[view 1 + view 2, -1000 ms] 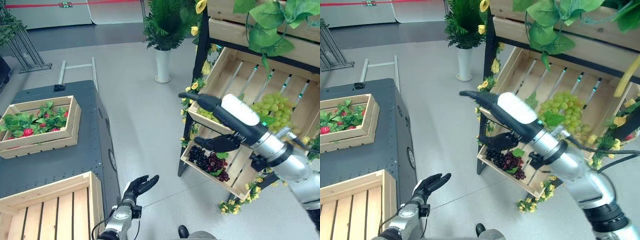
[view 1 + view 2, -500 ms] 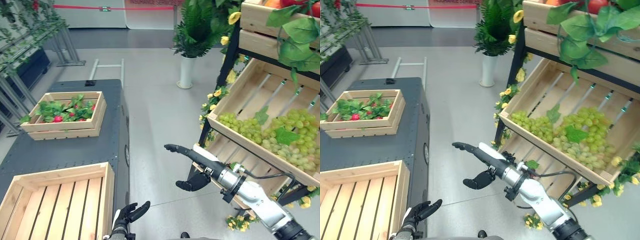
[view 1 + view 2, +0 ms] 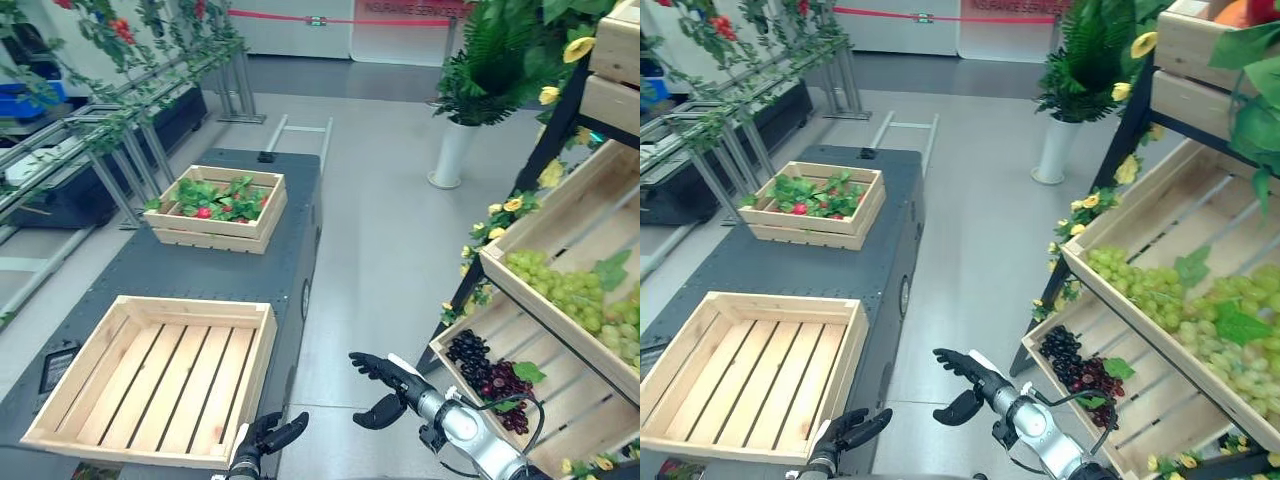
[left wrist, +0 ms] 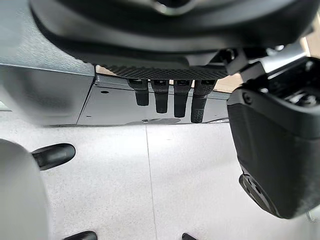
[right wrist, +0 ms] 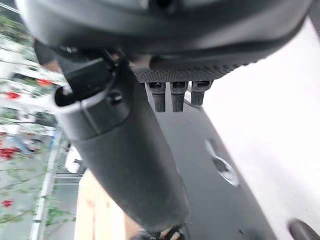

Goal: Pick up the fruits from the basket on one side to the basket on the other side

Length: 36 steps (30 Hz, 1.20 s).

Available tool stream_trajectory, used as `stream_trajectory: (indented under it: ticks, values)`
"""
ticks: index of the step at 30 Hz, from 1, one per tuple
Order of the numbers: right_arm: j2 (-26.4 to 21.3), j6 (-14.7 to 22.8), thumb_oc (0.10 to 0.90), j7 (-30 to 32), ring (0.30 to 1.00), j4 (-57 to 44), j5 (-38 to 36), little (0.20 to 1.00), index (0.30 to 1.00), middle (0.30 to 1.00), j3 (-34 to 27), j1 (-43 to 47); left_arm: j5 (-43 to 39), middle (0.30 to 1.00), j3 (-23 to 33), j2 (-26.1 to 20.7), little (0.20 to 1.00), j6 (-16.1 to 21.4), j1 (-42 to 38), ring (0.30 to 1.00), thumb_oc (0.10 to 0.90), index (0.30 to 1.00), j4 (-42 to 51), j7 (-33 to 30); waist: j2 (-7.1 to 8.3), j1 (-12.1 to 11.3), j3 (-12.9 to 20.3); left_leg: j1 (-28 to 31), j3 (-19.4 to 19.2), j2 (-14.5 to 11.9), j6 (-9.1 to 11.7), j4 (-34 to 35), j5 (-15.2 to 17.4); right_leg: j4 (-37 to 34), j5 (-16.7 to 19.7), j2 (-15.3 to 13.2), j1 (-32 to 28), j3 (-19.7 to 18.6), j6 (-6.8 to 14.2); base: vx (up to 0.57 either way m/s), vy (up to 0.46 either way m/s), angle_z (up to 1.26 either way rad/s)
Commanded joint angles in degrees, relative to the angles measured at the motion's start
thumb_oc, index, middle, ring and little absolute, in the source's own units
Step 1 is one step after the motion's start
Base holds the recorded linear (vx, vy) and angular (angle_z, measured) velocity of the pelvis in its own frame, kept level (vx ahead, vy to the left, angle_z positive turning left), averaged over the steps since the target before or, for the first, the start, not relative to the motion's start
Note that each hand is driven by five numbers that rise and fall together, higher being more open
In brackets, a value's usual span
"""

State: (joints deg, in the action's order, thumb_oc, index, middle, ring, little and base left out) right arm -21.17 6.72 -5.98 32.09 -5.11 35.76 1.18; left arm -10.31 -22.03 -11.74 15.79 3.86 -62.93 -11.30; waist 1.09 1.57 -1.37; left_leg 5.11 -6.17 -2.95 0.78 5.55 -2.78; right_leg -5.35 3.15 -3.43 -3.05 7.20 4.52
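Both hands hang empty, fingers apart: right hand [image 3: 385, 385] near the grapes [image 3: 487, 368], left hand [image 3: 268, 437] beside the empty crate [image 3: 150, 375].

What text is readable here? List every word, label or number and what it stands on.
red lettering on the far white wall: too small to read.
No text seen on the empty wooden crate, the crate of red fruit or the grape shelf.
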Motion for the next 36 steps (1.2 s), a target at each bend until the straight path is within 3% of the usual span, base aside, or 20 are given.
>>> stream_trajectory:
  ticks: [1, 10, 14, 19, 25, 36]
  values:
    - [2.1, 2.5, 0.800, 3.3, 0.900, -0.2, -3.3, 0.900, 0.900, 0.900, -2.4, 4.4, 3.9, 0.900, -2.2, -0.4, 0.900, 5.7, -5.7, 0.900, 0.800, 0.900, 0.2, 1.8, -0.36, -0.9, -1.9, 0.4, 2.0, 2.4, -1.1, -0.5, 5.7, 1.3, -4.0, -0.1, -2.7, 3.1, -1.0, -0.01, -0.041, 0.29]
    - [8.2, -1.6, 0.800, 3.2, 0.900, 23.1, -9.7, 0.900, 0.900, 0.900, -7.0, 5.7, 6.5, 0.900, -5.6, -0.8, 0.900, 6.7, -8.3, 0.900, 0.800, 0.900, -2.4, 7.7, -1.50, -2.5, -2.4, 0.4, 4.6, 3.0, -1.3, -0.5, 5.3, 1.4, -4.9, -0.5, -4.1, 5.0, -1.5, -0.01, -0.018, 0.18]
    - [9.4, -3.6, 0.800, 1.2, 0.900, 32.7, -6.5, 0.900, 0.900, 0.900, -8.3, 5.9, 8.5, 0.900, -7.2, -0.2, 0.900, 7.0, -9.0, 0.900, 0.800, 0.900, -3.6, 8.8, -1.81, -2.6, -2.5, 1.0, 4.8, 3.0, -1.4, -0.5, 5.5, 1.1, -5.0, -0.5, -4.9, 5.3, -1.5, 0.00, 0.010, 0.12]
    - [9.7, -6.1, 0.800, 2.6, 0.900, 37.8, -5.5, 0.900, 0.900, 0.900, -10.8, 5.4, 9.7, 0.900, -7.1, 0.0, 0.900, 7.2, -9.2, 0.900, 0.800, 0.900, -4.4, 9.2, -1.80, -2.5, -2.1, 1.5, 4.7, 3.0, -1.3, -0.5, 5.6, 0.7, -4.8, -0.5, -5.6, 5.2, -1.5, 0.01, 0.003, 0.01]
    - [9.3, -3.7, 0.800, 2.1, 0.900, 40.9, -4.3, 0.900, 0.900, 0.900, -14.3, 4.8, 14.0, 0.900, -7.2, 0.1, 0.900, 6.9, -8.7, 0.900, 0.800, 0.900, -5.2, 7.3, -1.90, -1.6, -1.5, 1.9, 4.1, 2.9, -1.3, -0.5, 5.9, 0.4, -4.3, -0.2, -5.4, 3.4, -1.3, 0.01, 0.003, 0.01]
    - [9.3, -2.1, 0.800, 1.3, 0.900, 41.2, -2.8, 0.900, 0.900, 0.900, -15.1, 4.1, 11.2, 0.900, -6.8, 0.6, 0.900, 6.2, -8.5, 0.900, 0.800, 0.900, -5.6, 11.3, -1.59, -0.1, -1.2, 2.6, 2.5, 2.6, -1.7, -0.5, 6.3, 0.4, -3.8, 0.2, -4.9, 0.4, -1.2, 0.00, 0.020, -0.11]
